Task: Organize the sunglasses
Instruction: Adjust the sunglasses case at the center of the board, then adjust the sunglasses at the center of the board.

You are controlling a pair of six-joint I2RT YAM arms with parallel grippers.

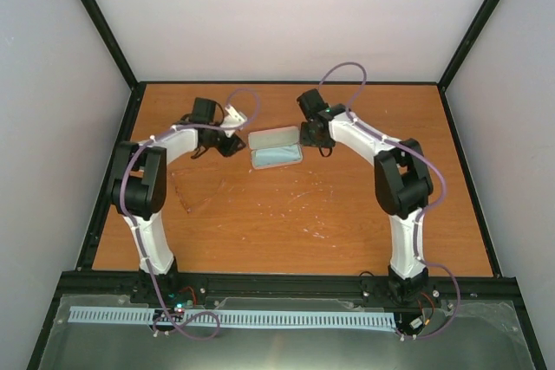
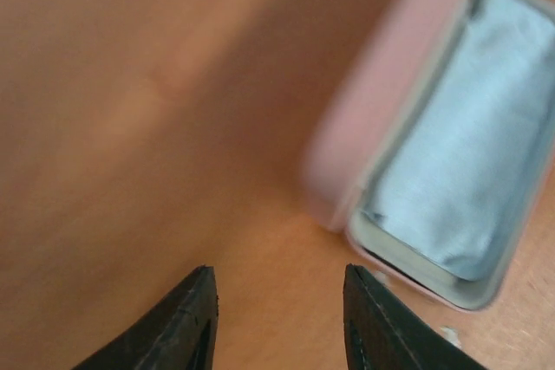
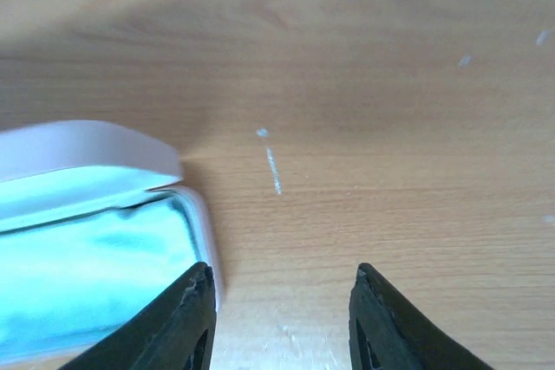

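Observation:
An open pale pink glasses case [image 1: 276, 148] lies on the wooden table at the back middle, with a light blue cloth [image 1: 277, 156] in its tray. No sunglasses show in any view. My left gripper [image 1: 227, 146] is open and empty just left of the case. In the left wrist view the case [image 2: 390, 93] and its cloth [image 2: 468, 145] lie ahead to the right of the gripper [image 2: 277, 318]. My right gripper [image 1: 314, 138] is open and empty just right of the case. In the right wrist view its left fingertip [image 3: 195, 301] is next to the case's rim [image 3: 206, 231].
The wooden table [image 1: 295, 214] is fenced by a black frame with white walls behind and at the sides. Faint white scuff marks [image 3: 273, 171] lie on the wood right of the case.

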